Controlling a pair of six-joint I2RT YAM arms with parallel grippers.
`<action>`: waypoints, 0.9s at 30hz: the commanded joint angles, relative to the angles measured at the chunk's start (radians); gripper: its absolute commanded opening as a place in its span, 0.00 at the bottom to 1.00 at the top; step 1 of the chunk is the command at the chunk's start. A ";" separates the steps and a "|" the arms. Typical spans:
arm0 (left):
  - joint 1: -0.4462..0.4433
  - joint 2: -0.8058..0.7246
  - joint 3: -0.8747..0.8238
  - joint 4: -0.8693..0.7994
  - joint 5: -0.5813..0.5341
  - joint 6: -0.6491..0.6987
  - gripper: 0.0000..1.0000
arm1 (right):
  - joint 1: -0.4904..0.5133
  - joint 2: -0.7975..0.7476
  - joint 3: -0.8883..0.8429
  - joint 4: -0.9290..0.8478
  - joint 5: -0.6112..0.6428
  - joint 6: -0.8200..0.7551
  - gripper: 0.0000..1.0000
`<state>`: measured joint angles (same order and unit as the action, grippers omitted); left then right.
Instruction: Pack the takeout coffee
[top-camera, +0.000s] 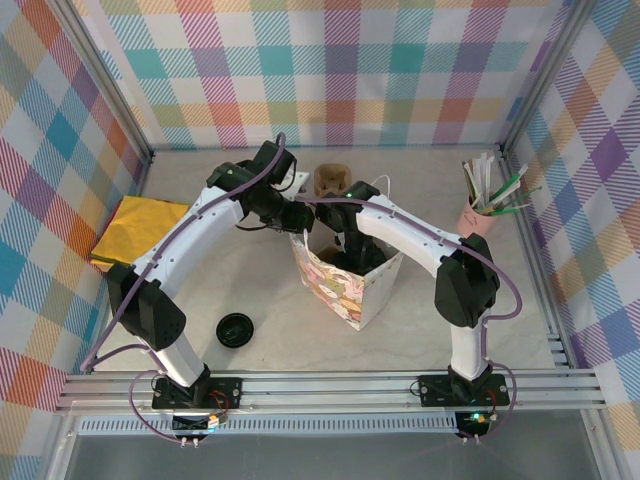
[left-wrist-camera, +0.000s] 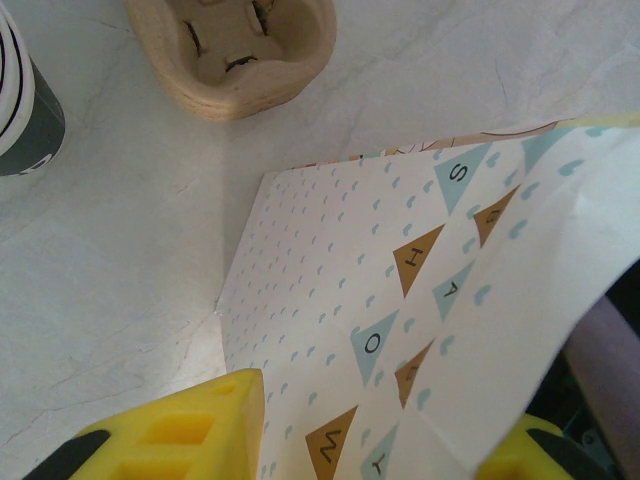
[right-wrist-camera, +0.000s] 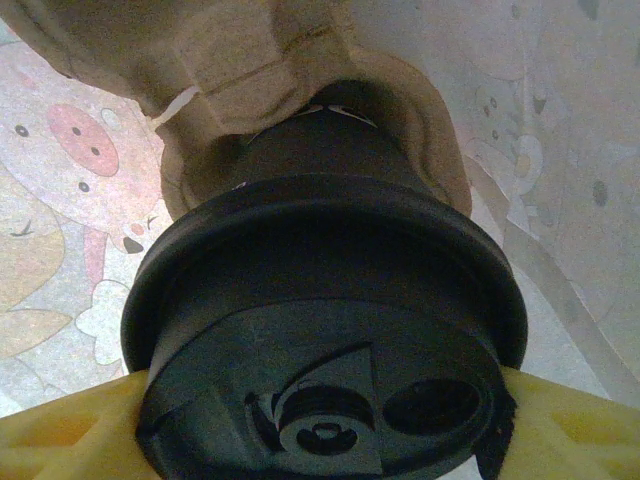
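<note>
The takeout coffee (right-wrist-camera: 320, 330) fills the right wrist view from above, its round black lid uppermost. It sits in a brown pulp carrier (right-wrist-camera: 230, 60) inside the patterned paper bag (top-camera: 345, 285). My right gripper (right-wrist-camera: 320, 425) is down inside the bag (right-wrist-camera: 60, 200), its yellow fingers (right-wrist-camera: 70, 435) pressed against both sides of the lid. My left gripper (left-wrist-camera: 375, 420) is at the bag's far left rim (top-camera: 297, 213). Its jaws stand apart with the bag's printed wall (left-wrist-camera: 400, 280) running between them.
A second pulp carrier (left-wrist-camera: 235, 50) lies on the table behind the bag, with a white, dark-banded cup (left-wrist-camera: 25, 100) to its left. A loose black lid (top-camera: 235, 330) lies front left. Yellow paper (top-camera: 140, 230) is at the left, a pink cup of sticks (top-camera: 485, 200) at the right.
</note>
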<state>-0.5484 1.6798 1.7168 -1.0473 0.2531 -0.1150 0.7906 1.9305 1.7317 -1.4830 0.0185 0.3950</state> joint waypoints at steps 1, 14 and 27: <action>-0.008 -0.022 -0.008 -0.025 0.011 0.008 0.33 | -0.001 0.025 -0.014 0.010 -0.029 0.015 0.71; -0.008 -0.026 -0.012 -0.017 0.015 0.008 0.33 | -0.001 0.024 -0.010 0.002 -0.025 0.013 0.71; -0.008 -0.024 -0.011 -0.020 0.015 0.008 0.33 | -0.001 0.028 -0.029 0.028 -0.032 0.016 0.71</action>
<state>-0.5484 1.6798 1.7168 -1.0473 0.2531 -0.1150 0.7906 1.9305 1.7306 -1.4815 0.0185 0.3954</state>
